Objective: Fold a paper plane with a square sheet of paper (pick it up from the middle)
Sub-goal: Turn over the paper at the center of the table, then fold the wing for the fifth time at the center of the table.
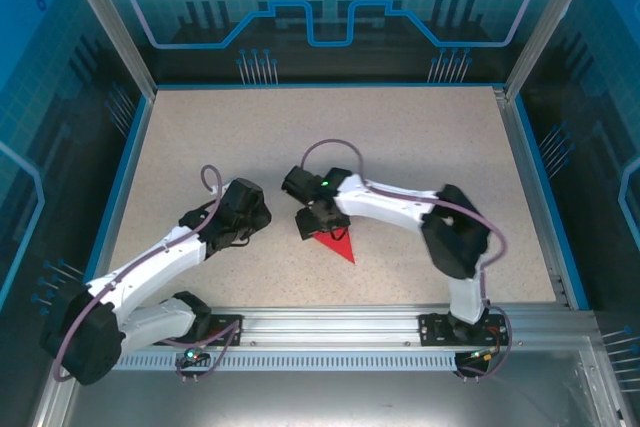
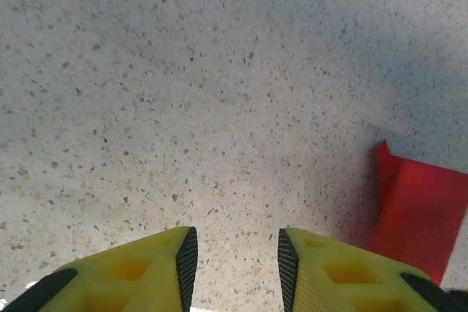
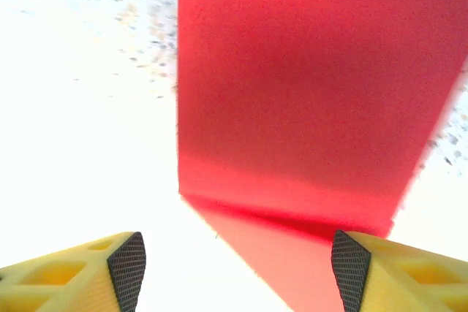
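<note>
**A:** Where is the red paper sheet (image 1: 338,245)?

**B:** It lies on the speckled table (image 1: 420,147), around the middle of the near half. It is creased into a pointed wedge, with the tip aimed toward the near edge and slightly right.

**A:** And the right gripper (image 1: 312,219)?

**B:** It hangs over the wedge's blunt far-left end. In the right wrist view its fingers (image 3: 128,268) stand wide apart and clamp nothing. The red paper spreads out below and ahead of them, and a darker band runs across it near the fingertips.

**A:** What about the left gripper (image 1: 258,219)?

**B:** It is just left of the paper and apart from it. In the left wrist view its yellow fingers (image 2: 172,268) have ribbed black pads. A gap stands between them, with only bare tabletop in it. The paper's edge shows at the far right, beside the right-hand finger.
</note>
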`<state>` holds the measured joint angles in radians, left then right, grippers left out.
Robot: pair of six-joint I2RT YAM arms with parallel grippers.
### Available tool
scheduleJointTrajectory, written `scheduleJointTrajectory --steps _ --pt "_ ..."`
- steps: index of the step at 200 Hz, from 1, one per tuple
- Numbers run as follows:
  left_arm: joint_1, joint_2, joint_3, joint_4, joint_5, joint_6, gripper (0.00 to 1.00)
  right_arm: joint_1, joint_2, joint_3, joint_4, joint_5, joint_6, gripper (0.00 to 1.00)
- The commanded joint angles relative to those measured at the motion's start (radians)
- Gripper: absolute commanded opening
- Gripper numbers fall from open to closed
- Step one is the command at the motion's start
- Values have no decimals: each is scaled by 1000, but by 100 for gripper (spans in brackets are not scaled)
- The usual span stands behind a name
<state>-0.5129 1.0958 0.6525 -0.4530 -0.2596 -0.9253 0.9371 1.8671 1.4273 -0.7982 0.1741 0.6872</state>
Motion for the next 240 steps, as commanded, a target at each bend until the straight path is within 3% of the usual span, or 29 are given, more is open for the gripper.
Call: scheduleJointTrajectory --steps 1,7,35,63,120,210,240 --pt "9 41 31 41 89 49 37 -89 -186 -177 255 -183 -20 71" --pt "10 53 33 61 118 61 37 -124 -240 -245 317 -222 -11 69" --pt "8 126 33 184 287 86 38 -316 -342 -513 639 -598 23 31" --pt "6 237 50 277 427 68 38 -370 -306 -577 665 -699 -24 15" --pt "-12 368 78 338 524 3 37 -409 -210 -634 757 -803 -37 12" --pt "-60 424 92 334 542 -27 39 -476 -89 -682 817 -796 -48 11" --pt "-76 423 81 341 549 -51 45 -496 -63 -716 872 -809 -27 12"
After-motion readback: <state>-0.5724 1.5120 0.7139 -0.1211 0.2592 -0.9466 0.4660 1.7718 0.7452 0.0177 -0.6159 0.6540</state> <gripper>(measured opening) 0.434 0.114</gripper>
